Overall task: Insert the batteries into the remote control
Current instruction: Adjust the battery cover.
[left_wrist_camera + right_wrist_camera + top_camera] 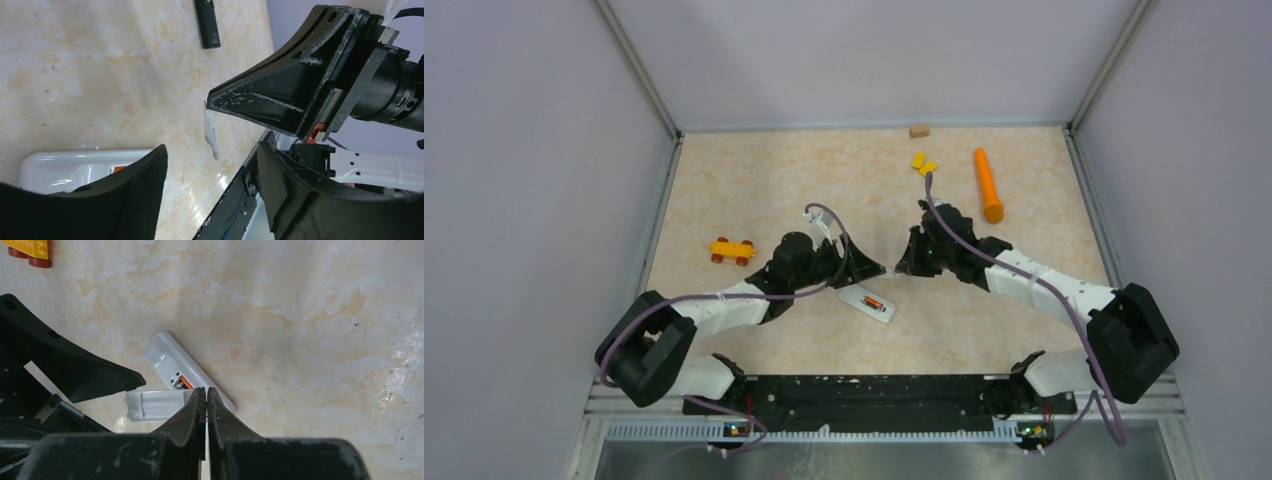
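Observation:
The white remote control (869, 303) lies face down on the table between the arms, its battery bay uncovered, with an orange-red battery (184, 382) sitting in it. My right gripper (206, 390) hovers well above the table, beyond the remote, shut on the edge of the thin white battery cover (157, 404), which sticks out to the left. My left gripper (212, 192) is open with nothing between its fingers. It sits beside the remote (75, 167), close to the right gripper (906, 266). From the left wrist, the cover (211, 131) hangs edge-on from the right gripper's tip.
A long orange cylinder (988, 185), two yellow blocks (924, 163) and a small wooden block (919, 130) lie at the back right. A yellow toy car (731, 250) stands left of the left arm. A slim black bar (207, 22) lies farther out on the table.

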You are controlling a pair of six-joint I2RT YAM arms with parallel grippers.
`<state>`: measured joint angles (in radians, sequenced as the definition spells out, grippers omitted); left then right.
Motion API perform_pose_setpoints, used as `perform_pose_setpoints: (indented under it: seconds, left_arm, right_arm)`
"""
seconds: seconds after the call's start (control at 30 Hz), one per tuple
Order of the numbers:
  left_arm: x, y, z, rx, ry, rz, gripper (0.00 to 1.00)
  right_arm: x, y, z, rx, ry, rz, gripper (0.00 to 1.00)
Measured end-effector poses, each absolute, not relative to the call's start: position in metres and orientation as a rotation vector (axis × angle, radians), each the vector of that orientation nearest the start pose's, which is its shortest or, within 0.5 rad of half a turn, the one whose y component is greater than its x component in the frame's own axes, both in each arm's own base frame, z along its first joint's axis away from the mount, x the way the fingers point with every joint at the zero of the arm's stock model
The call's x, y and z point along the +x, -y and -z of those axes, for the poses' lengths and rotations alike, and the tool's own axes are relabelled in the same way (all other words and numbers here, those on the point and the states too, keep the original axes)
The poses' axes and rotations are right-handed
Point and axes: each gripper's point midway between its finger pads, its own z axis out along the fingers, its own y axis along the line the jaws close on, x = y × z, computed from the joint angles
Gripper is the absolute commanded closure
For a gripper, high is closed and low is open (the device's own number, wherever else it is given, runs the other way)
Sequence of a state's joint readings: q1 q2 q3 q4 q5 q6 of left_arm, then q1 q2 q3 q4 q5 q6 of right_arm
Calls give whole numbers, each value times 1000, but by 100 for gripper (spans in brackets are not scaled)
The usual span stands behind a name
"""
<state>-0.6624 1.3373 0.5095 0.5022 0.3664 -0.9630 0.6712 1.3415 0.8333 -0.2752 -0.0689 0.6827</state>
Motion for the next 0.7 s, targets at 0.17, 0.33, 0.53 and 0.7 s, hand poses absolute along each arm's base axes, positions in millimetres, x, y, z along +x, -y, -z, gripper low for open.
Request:
perform_pose_setpoints:
  seconds: [0.17,0.33,0.53,0.7]
  left_arm:
    - [238,316,-137,-55,-2160,1454,59]
    - [238,324,-135,-63,-2173,1499,91]
    - [236,327,-139,11,-2155,1508,100]
    - [236,325,-146,210,-2067,1423,100]
  right_arm:
    - [252,-255,-109,-35,-2477,-741,100]
    - [251,-257,-114,-44,-2466,-767,100]
    - [250,-255,-123,-40,-2452,-775,71]
    - [254,-251,-140,21,-2431,-812,42]
